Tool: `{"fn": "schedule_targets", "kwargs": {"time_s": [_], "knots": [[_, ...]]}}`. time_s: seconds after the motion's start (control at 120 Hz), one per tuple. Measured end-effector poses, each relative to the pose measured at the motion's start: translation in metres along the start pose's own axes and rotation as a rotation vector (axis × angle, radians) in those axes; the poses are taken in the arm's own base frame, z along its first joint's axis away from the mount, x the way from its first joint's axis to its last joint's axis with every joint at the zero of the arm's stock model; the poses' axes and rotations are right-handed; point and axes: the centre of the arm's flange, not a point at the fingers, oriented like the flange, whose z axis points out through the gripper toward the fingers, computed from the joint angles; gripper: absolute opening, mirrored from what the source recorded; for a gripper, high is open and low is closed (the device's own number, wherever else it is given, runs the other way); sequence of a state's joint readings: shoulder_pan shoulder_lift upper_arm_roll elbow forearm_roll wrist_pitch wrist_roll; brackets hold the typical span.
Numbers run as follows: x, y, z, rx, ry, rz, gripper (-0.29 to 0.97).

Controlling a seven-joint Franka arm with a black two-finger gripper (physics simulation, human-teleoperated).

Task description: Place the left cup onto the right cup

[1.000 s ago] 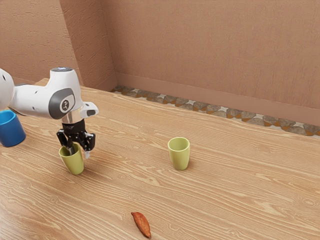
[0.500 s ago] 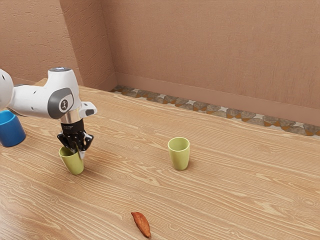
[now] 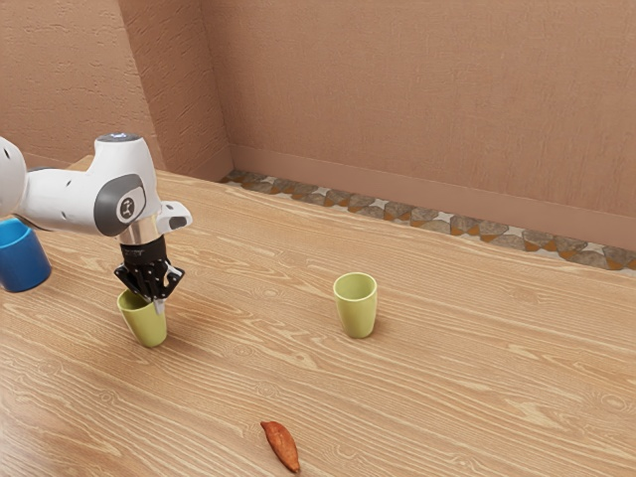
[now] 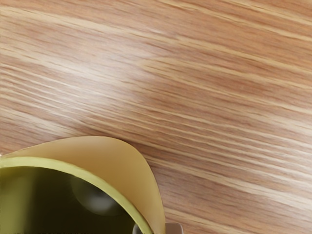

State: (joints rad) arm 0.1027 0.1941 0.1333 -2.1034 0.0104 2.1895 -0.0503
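The exterior view takes in part of the desk (image 3: 467,378). The left cup (image 3: 146,323) stands at the left of the frame and the right cup (image 3: 355,304) near the middle, well apart from it, both upright. A blue cup (image 3: 20,256) sits at the far left edge and a small orange thing (image 3: 281,444) lies low in the frame. The wrist view instead looks closely down into the left cup (image 4: 53,200), its rim and outer wall just under the hand, with wood grain beyond. The arm (image 3: 89,197) comes in from the left edge, its hand pointing straight down. The pincer (image 3: 153,295) is drawn narrow, its fingers pinching the left cup's wall at the rim, on the side toward the right cup.
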Motion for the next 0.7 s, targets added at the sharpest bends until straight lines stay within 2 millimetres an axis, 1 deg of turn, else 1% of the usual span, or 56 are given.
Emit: {"fn": "schedule_targets", "kwargs": {"time_s": [0.167,0.45,0.583,0.7], "knots": [[0.000,0.003,-0.003,0.001,0.005,0.001,-0.10],[0.002,0.019,-0.025,0.001,0.035,0.023,-0.10],[0.009,0.037,-0.046,0.004,0.061,0.053,-0.10],[0.011,0.057,-0.058,0.008,0.071,0.087,-0.10]]}}
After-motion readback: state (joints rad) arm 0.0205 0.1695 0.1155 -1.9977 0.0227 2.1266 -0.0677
